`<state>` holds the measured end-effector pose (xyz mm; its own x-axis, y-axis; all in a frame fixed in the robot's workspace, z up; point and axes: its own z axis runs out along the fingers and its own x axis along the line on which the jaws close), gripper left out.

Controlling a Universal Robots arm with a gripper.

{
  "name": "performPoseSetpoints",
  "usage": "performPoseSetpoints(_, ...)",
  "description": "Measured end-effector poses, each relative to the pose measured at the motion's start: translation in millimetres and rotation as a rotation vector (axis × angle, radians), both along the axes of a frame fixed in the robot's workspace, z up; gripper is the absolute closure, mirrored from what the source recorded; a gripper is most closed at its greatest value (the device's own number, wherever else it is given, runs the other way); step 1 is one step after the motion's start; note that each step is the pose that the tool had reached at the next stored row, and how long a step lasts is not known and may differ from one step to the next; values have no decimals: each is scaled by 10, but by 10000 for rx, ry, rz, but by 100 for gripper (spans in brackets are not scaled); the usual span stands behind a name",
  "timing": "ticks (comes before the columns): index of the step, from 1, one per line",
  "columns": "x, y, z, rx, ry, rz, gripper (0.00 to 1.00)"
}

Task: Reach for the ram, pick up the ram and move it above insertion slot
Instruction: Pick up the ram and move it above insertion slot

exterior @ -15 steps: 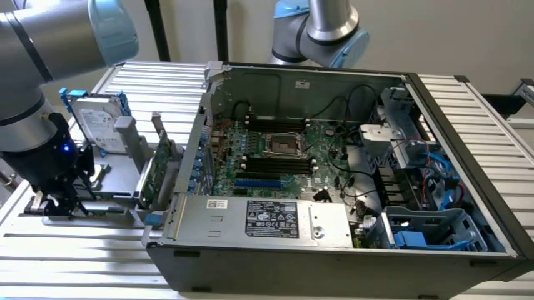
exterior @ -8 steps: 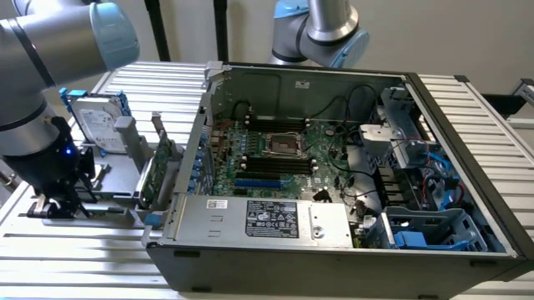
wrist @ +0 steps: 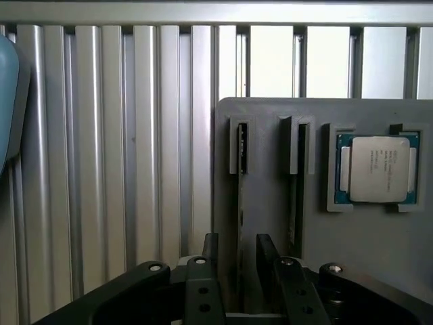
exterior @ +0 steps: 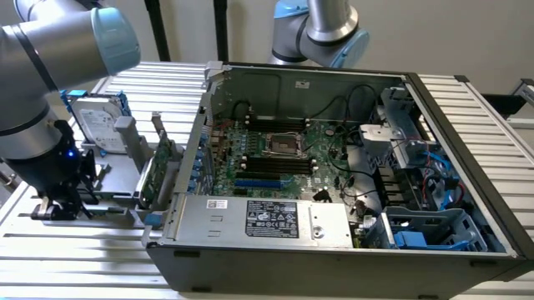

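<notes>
1. At the exterior view's left, on the slatted table (exterior: 67, 256) beside the open computer case (exterior: 334, 269), my arm hangs low over a grey holder block (wrist: 270, 203).
2. Through the wrist view, the claw (wrist: 238, 245) is open and grips nothing. Its two dark fingers (wrist: 211, 252) stand one on each side of a narrow slot in the block.
3. The ram (wrist: 241, 196) stands on edge in that slot and shows as a thin strip running between the fingers. As far as I can tell, it touches neither of them.
4. A second slot (wrist: 298, 145) lies just beside it, and I cannot tell whether it is filled. A processor (wrist: 377, 169) sits in a pocket further along the block.
5. I judge the reach about done and the pick not yet made. The ram is well apart from the motherboard's memory slots (exterior: 276, 164) inside the case.
6. Risks as I see them:
   - If the fingers sit off-centre, one pad could meet the stick first and push it sideways, jamming it in its slot.
   - A grip too near one end could let the stick tilt as it lifts.
   - Fingers that are too deep could pinch the holder's walls instead of the board.
   - The tall green expansion card (exterior: 159, 169) stands between my arm and the case, so a low carry could clip it or the case wall.
</notes>
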<state>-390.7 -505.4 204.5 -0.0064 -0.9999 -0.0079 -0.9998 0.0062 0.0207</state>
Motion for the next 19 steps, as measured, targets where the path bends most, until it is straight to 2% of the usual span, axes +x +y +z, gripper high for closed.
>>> performPoseSetpoints(2, 1, 0, -13, 38, 0, 8, 64)
performPoseSetpoints(6, 2, 0, -42, 159, -2, 10, 64)
performPoseSetpoints(9, 2, 0, -50, 213, 2, 10, 64)
performPoseSetpoints(15, 8, 0, -62, 225, 47, 10, 64)
performPoseSetpoints(16, 8, 0, -64, 225, 59, 9, 65)
performPoseSetpoints(17, 9, 0, -66, 225, 74, 9, 72)
performPoseSetpoints(18, 9, 0, -68, 224, 90, 9, 72)
performPoseSetpoints(19, 9, -1, -68, 221, 104, 9, 78)
